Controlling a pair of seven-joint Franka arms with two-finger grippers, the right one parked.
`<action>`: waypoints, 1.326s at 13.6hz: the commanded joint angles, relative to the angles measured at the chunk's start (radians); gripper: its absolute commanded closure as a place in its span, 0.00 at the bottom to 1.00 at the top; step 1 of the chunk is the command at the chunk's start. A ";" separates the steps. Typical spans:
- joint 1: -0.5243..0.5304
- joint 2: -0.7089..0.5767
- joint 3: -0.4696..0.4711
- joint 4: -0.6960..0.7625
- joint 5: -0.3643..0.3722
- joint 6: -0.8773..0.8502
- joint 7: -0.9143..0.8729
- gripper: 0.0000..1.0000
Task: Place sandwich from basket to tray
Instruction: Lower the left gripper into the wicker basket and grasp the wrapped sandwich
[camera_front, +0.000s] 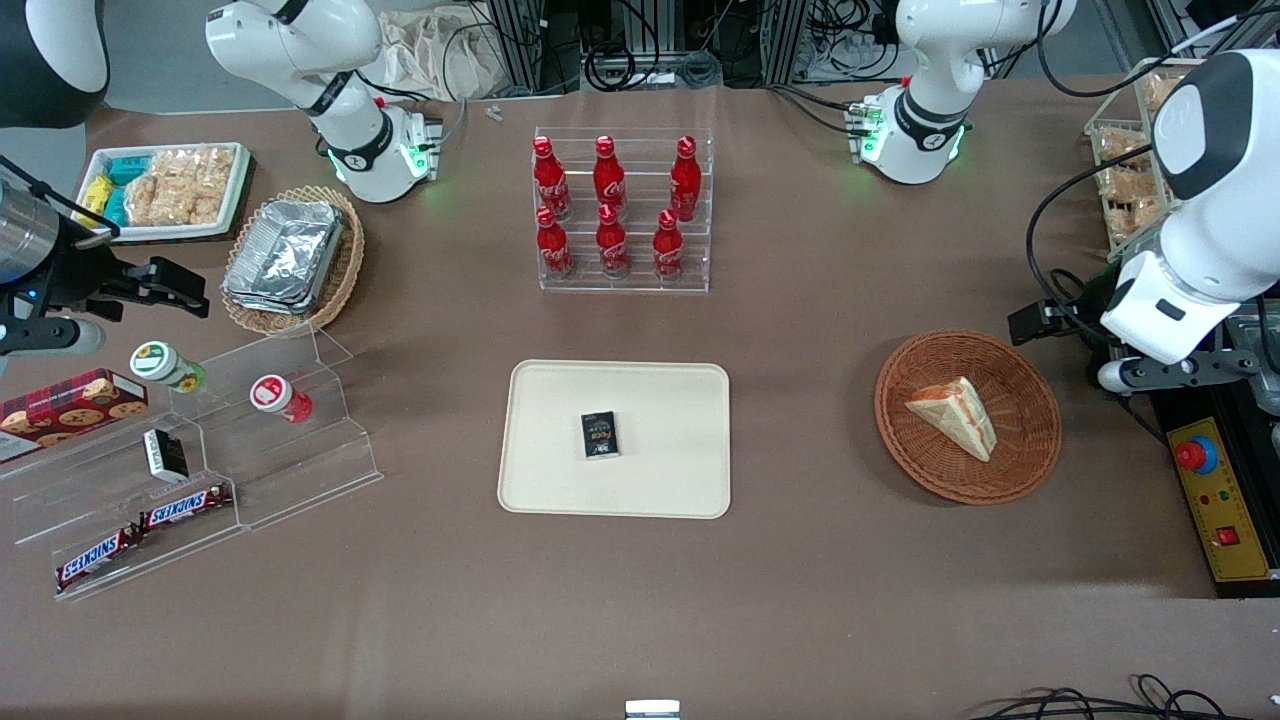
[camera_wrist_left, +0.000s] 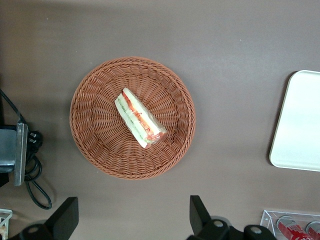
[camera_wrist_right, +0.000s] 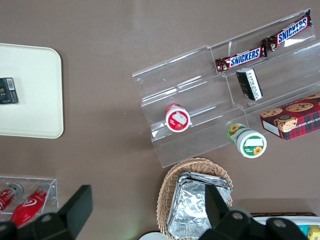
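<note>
The gripper (camera_wrist_left: 132, 220) hovered above the basket (camera_wrist_left: 90, 130) with wide fingers, probably to descend around the sandwich (camera_wrist_left: 140, 118).

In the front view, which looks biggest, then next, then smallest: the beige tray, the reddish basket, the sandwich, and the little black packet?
Largest to smallest:
1. tray
2. basket
3. sandwich
4. black packet

All lie on the same table, so nearness hardly distorts this. The end effector hovers open above the basket.
</note>
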 joint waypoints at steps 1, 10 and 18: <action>-0.006 0.020 0.006 0.026 -0.002 0.003 0.006 0.00; 0.009 0.098 0.012 -0.133 -0.010 0.284 -0.602 0.00; 0.006 0.255 0.012 -0.204 0.143 0.468 -0.874 0.00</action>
